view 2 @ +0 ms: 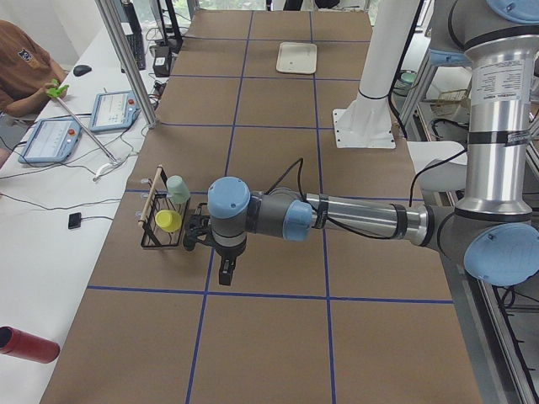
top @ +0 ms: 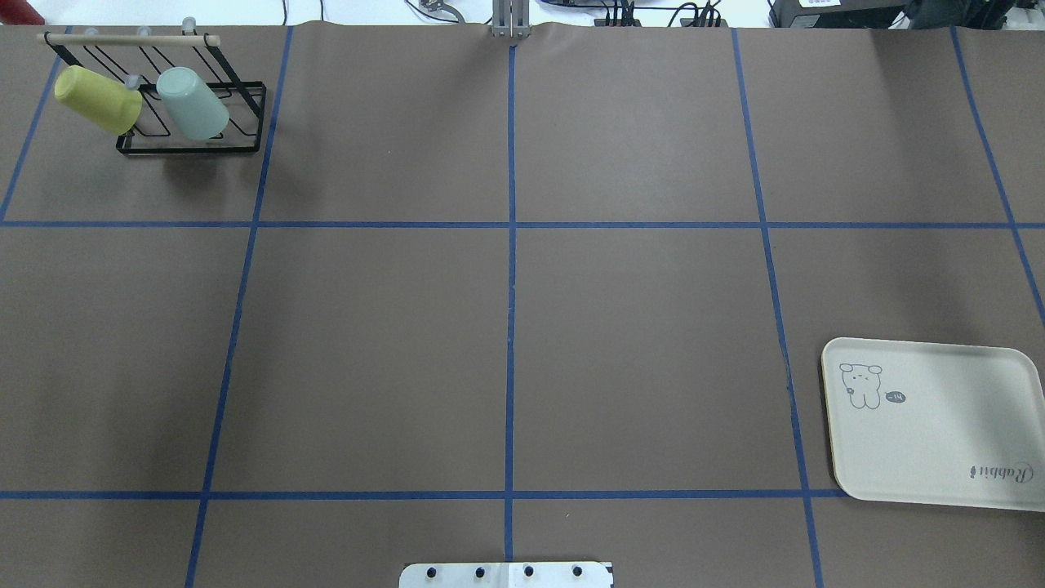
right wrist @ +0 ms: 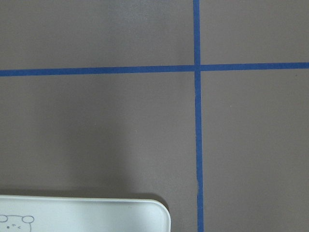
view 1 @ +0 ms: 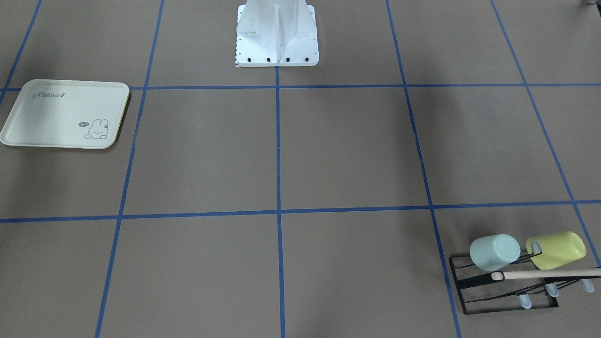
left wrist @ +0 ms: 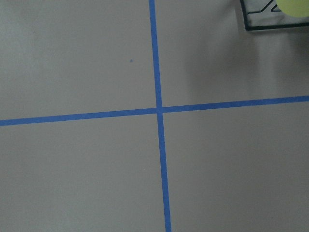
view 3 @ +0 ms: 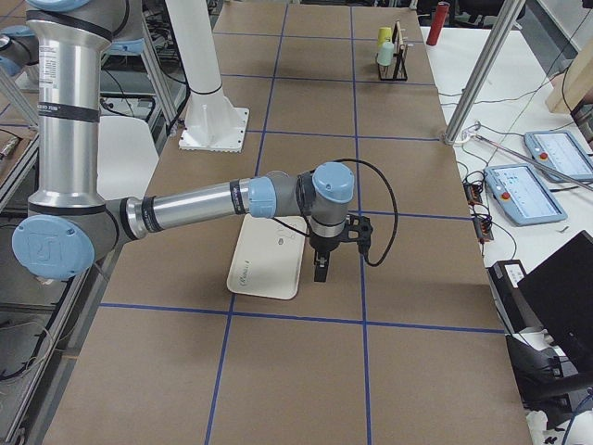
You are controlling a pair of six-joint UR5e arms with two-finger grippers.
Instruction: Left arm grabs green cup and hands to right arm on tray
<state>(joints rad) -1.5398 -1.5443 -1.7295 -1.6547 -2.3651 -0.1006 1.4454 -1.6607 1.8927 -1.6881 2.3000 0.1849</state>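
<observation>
Small pale mint-green plastic cup (top: 192, 102) hangs tilted on the black wire rack (top: 196, 151) at the bench's far-left corner. Probably light, stiff and slick, so I'd pinch across its sidewall. My left gripper (view 2: 225, 276) hovers nearby. Can't tell if it's open or closed, same for my right gripper (view 3: 320, 272).

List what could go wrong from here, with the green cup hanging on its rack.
1. The green cup hangs tilted on the black wire rack, close beside the yellow-green cup; the left gripper could bump or take the wrong one.
2. Pulling it off its prong may drag the rack.
3. The tray lies at the far opposite corner, so a loose handover could drop the cup.
</observation>
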